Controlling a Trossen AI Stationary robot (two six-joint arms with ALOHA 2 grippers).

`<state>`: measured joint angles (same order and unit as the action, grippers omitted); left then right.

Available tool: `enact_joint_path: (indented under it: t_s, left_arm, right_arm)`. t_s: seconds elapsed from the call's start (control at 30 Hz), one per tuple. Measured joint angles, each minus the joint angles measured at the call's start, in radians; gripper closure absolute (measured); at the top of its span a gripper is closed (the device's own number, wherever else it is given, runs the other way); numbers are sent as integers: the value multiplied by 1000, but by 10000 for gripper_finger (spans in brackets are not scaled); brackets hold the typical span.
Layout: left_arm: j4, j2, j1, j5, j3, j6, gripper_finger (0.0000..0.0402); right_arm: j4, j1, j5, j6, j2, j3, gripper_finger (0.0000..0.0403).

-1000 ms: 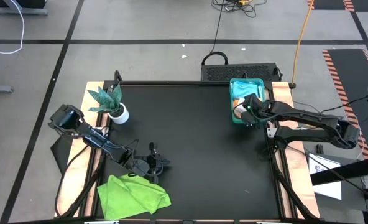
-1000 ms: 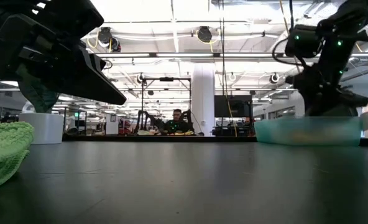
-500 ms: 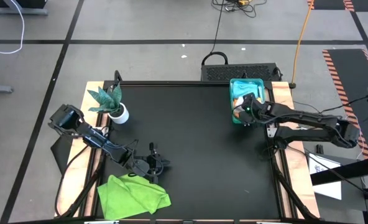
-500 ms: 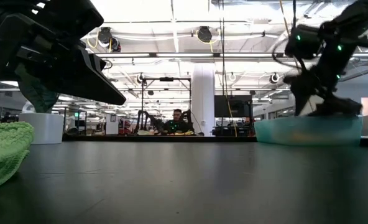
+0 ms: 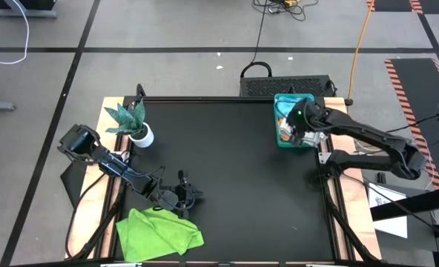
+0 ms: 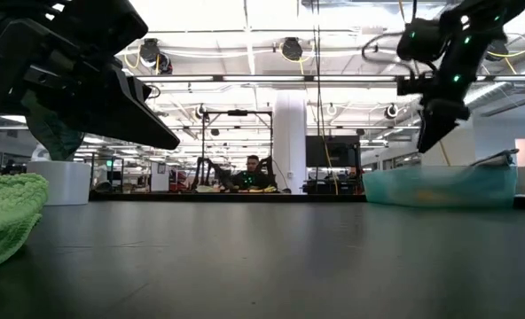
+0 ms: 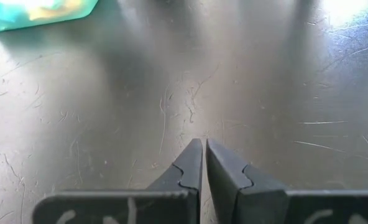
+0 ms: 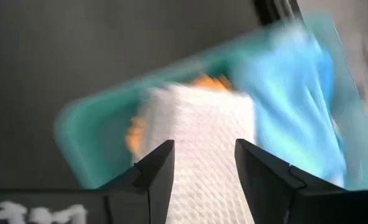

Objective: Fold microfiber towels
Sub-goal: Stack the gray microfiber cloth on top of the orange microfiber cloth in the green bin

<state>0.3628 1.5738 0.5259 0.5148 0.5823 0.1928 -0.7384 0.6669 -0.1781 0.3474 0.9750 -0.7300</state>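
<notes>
A lime green towel (image 5: 160,231) lies crumpled on the black table's near left corner and shows at the left of the low view (image 6: 5,217). My left gripper (image 5: 190,196) hovers shut just beyond it, its fingers (image 7: 204,152) closed over bare table. At the far right, a teal tray (image 5: 281,141) holds a white towel (image 8: 199,143), a pale blue towel (image 8: 293,81) and an orange towel (image 8: 136,134). My right gripper (image 5: 299,127) hangs open above the tray, pointing steeply down, and its fingertips (image 6: 425,142) are clear of the tray rim (image 6: 440,177).
A small green plant in a white pot (image 5: 139,133) stands at the table's far left. The wide middle of the black table (image 5: 227,170) lies between the two arms. In the low view a person (image 6: 254,173) sits in the room behind the table.
My right gripper has risen out of the teal tray and rolled about its own axis; it was low among the towels and now hangs above the rim with nothing in it.
</notes>
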Motion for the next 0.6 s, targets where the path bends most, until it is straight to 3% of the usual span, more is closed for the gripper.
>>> enact_joint_path:
  t_s: [0.23, 0.43, 0.6]
  left_arm:
    - [0, 0, -1, 0, 0, -6, 376]
    - [0, 0, -4, 0, 0, -9, 376]
    - [0, 0, -4, 0, 0, -9, 376]
  right_arm:
    - [122, 153, -1, -106, 192, 0, 238]
    - [218, 179, 72, -3, 338, 0, 218]
    - [215, 178, 74, 122, 365, 0, 266]
